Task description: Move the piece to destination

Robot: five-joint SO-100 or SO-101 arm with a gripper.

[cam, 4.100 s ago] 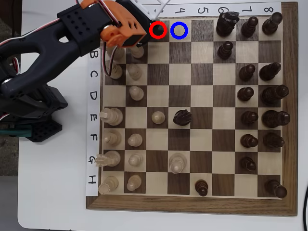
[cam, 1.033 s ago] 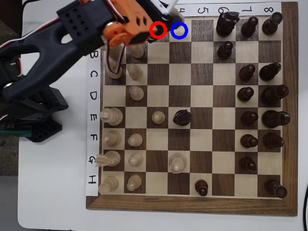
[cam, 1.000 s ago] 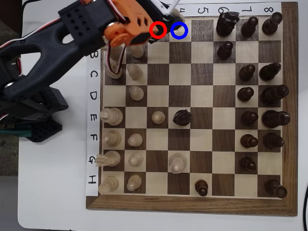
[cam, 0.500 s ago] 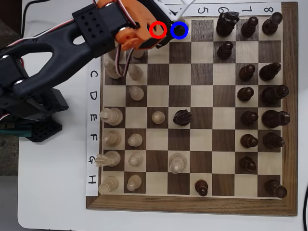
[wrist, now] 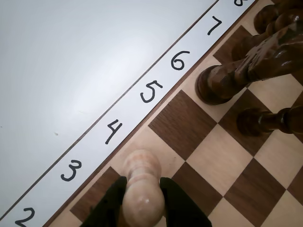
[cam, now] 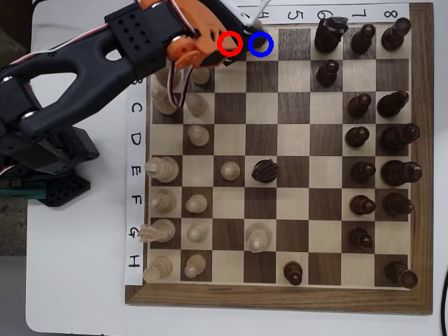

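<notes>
In the wrist view my gripper (wrist: 143,208) is shut on the piece (wrist: 142,184), a pale cream pawn, with a black finger (wrist: 109,205) on each side of its stem. The pawn's base is over the light edge square (wrist: 156,142) beside the handwritten 4; I cannot tell whether it touches. In the overhead view the arm (cam: 140,42) reaches over the board's top left corner and hides the pawn. The gripper's tip (cam: 245,33) lies at the blue ring, and the red ring (cam: 229,43) is over the gripper's orange body.
Dark pieces stand close in the wrist view: a tall one (wrist: 227,80) by the 6 and a pawn (wrist: 265,120). In the overhead view pale pieces (cam: 199,105) crowd the left columns, dark ones (cam: 360,105) the right, and a dark knight (cam: 266,170) stands mid-board.
</notes>
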